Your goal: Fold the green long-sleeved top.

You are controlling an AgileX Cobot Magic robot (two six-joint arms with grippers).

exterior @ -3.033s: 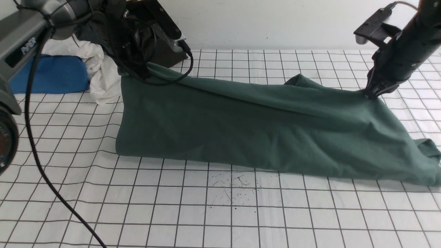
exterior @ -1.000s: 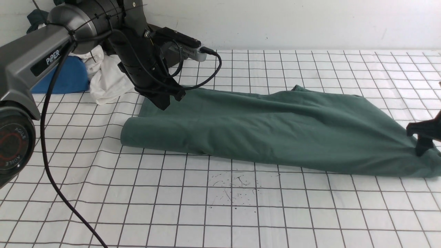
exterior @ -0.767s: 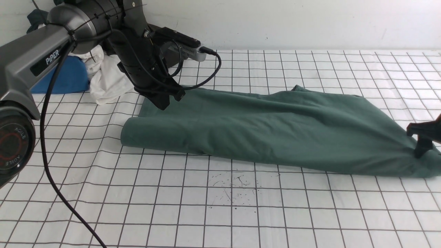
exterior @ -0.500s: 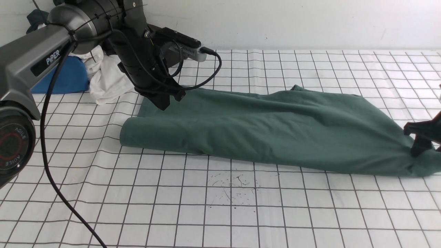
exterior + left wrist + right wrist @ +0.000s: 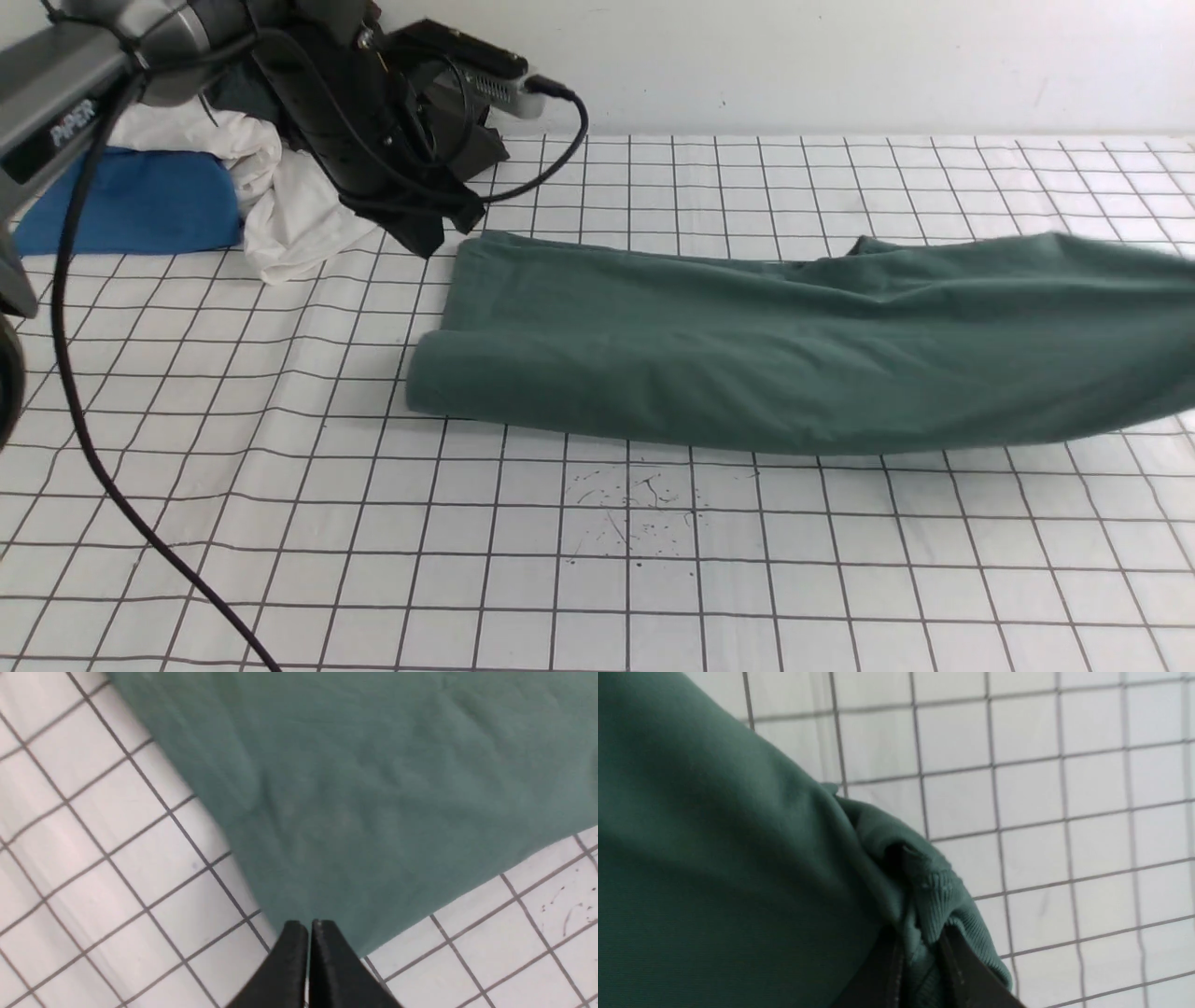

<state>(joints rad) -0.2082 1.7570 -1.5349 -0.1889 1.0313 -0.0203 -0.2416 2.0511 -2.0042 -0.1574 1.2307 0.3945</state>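
Right wrist view shows the right hand (image 5: 920, 952) gripping the top's (image 5: 714, 882) ribbed edge; left wrist view shows the left hand (image 5: 308, 933) clenched empty near its corner.

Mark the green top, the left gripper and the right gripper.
green long-sleeved top (image 5: 747, 355), front view, middle of its body.
left gripper (image 5: 308, 927), left wrist view, between its closed fingertips.
right gripper (image 5: 920, 952), right wrist view, between fingertips pinching ribbed cloth.

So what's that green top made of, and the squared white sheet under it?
The muted green long-sleeved top looks like soft, matte knit cotton: it drapes, with a ribbed edge. The white grid-lined sheet seems thin cloth or plastic: it wrinkles; unclear which.
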